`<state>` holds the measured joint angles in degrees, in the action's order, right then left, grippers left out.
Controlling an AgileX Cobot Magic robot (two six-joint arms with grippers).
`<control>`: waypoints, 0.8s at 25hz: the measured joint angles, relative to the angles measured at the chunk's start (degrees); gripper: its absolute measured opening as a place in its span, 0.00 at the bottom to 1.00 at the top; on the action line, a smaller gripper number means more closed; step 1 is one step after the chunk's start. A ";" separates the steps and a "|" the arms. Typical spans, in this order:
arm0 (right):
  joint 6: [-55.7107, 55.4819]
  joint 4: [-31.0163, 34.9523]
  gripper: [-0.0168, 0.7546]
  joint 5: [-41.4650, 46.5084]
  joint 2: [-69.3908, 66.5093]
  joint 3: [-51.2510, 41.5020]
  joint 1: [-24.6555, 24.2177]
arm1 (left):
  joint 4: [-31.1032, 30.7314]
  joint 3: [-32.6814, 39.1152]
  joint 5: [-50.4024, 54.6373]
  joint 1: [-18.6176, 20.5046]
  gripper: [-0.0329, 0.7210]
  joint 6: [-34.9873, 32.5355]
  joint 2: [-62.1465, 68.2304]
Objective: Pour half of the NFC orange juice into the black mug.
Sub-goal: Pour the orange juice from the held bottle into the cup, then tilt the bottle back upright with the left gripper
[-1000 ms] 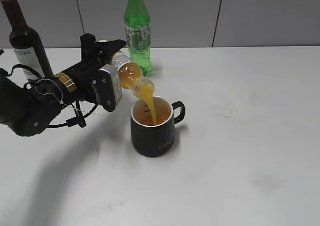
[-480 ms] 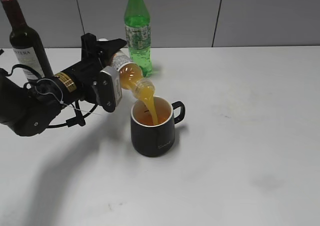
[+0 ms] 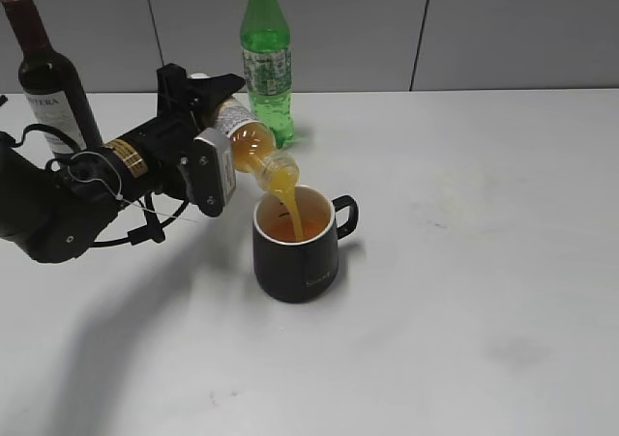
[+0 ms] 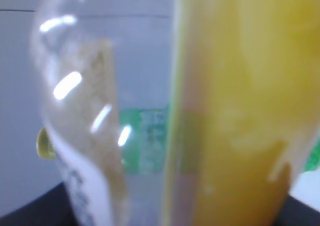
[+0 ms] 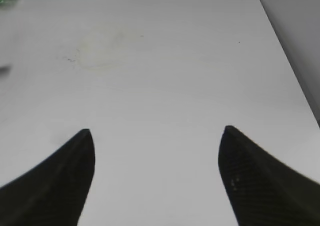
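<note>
We see a white worktop (image 3: 464, 262) in front of a grey panelled wall. The left arm reaches in from the left edge, and its claw (image 3: 208, 131) is pinching the juice bottle (image 3: 253, 146) around its labelled body. The bottle is tipped well over, mouth pointing down and to the right, just above the rim of the mug (image 3: 296, 243). A thin stream of orange juice (image 3: 292, 214) runs from the bottle's mouth into the mug, which already holds orange liquid. We cannot tell whether the bottle's mouth touches the rim.

The mug stands upright near the middle of the worktop, its handle turned to the right and a faint logo low on its side.

Behind the claw, at the back of the worktop, a green bottle (image 3: 266, 64) with a yellow cap stands upright. A dark wine bottle (image 3: 48, 78) stands upright at the far left, behind the arm.

In the left wrist view we look straight through the juice bottle (image 4: 150, 116), very close and blurred: its left part is clear plastic, its right part filled with orange juice.

In the right wrist view the right claw (image 5: 157, 178) has its two dark fingers (image 5: 260, 176) spread wide apart over bare worktop, holding nothing.
</note>
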<state>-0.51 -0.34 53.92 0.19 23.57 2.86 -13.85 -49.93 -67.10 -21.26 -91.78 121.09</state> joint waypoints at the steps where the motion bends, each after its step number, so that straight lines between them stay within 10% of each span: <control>1: 0.00 0.00 0.78 0.00 0.00 0.00 0.00 | 0.00 0.00 0.00 0.00 0.66 -0.04 0.00; 20: 0.00 0.00 0.78 0.00 0.00 0.00 0.00 | 0.00 -0.05 -0.07 0.00 0.66 -1.13 0.00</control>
<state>-0.51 -0.34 53.92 0.19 23.57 2.86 -13.85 -49.98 -67.17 -21.26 -92.90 121.09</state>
